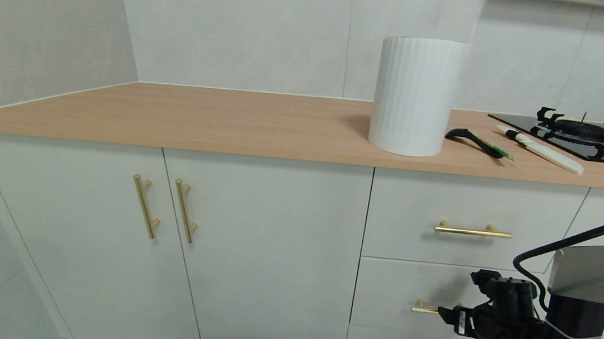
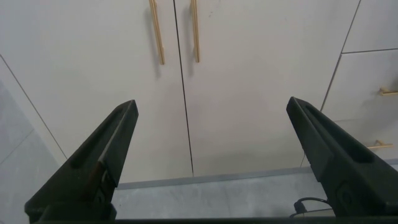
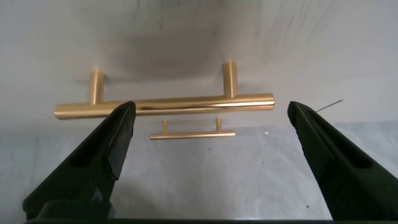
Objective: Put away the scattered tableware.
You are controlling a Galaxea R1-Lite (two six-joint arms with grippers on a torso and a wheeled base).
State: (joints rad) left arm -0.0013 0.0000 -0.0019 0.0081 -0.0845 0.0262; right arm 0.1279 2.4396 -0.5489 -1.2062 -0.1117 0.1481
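R gripper (image 3: 208,112) is hanging w/ jaws spread wide, holding nothing, the middle drawer handle (image 3: 165,107) lying just ahead in line w/ the gap, prob lining up to pull the drawer for storage; L gripper (image 2: 211,112) is likewise parted, facing the cupboard doors (image 2: 249,93). Tableware is lying on the wood counter (image 1: 200,119): black ladle (image 1: 473,139) & long white utensil (image 1: 542,151), beside a ribbed white canister (image 1: 413,97), hob (image 1: 581,131) beyond, tiled wall behind

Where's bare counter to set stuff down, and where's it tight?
Free: the whole stretch of counter from its left end up to the white canister. Tight: right of the canister, where a black spoon and a white knife lie side by side in front of the stove.
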